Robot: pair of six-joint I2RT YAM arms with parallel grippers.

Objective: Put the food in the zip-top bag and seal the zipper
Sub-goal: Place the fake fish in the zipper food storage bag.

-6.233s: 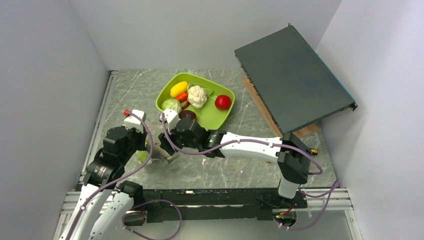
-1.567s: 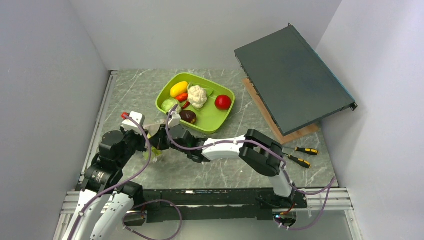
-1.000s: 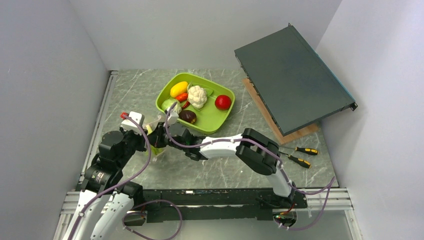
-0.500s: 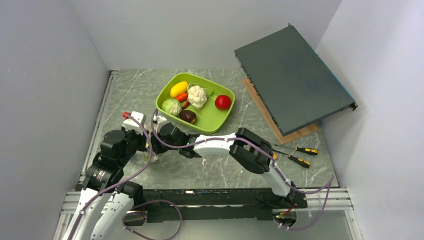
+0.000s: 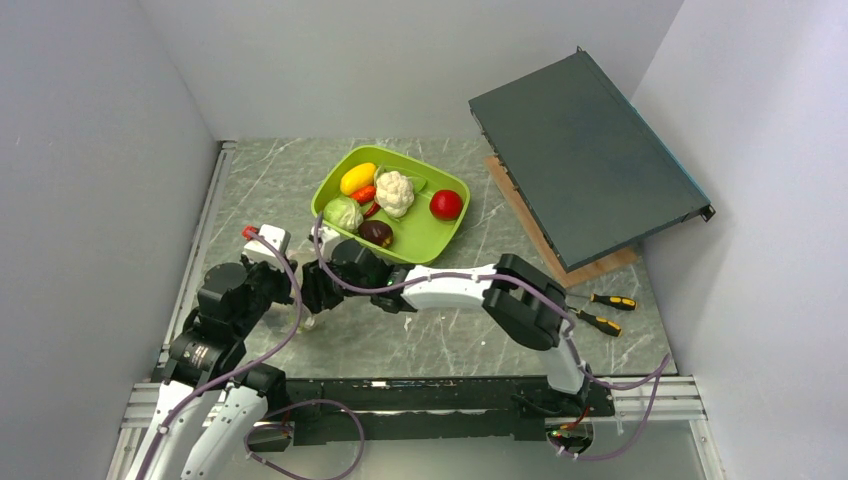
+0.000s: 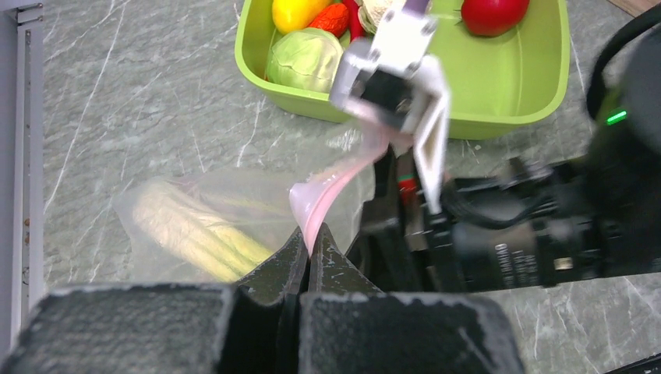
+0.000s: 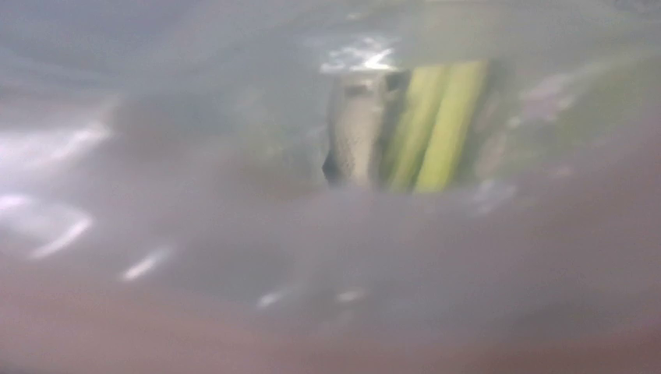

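Clear plastic filled nearly the whole right wrist view, so the right gripper could not be judged: I cannot tell if its jaws were apart or closed. Through the film only the pale leafy stalk (image 7: 433, 125) showed. It was already inside the zip-top bag (image 6: 195, 195), which lay on the stone-patterned table (image 5: 260, 190) just in front of the lime-green tray (image 5: 456, 188). The left gripper (image 6: 309, 238) was clenched on the bag's pink zipper strip (image 6: 327, 191). The right wrist with its white camera mount (image 6: 390, 70) stood between the left camera and the tray and hid a part of the food.

Seven pieces were in the tray: one yellow fruit (image 5: 357, 178), one carrot (image 5: 364, 194), one red chili, one cauliflower (image 5: 395, 192), one red fruit (image 5: 446, 204), one cabbage (image 5: 343, 213), one dark purple piece (image 5: 376, 233). One piece was in the bag. Two screwdrivers (image 5: 612, 301) lay at the right, near one dark flat case (image 5: 585, 155) leaning over one wooden board (image 5: 608, 262).

Against half a second before, the right arm's elbow had moved a little to the right; the tray's food lay unchanged.
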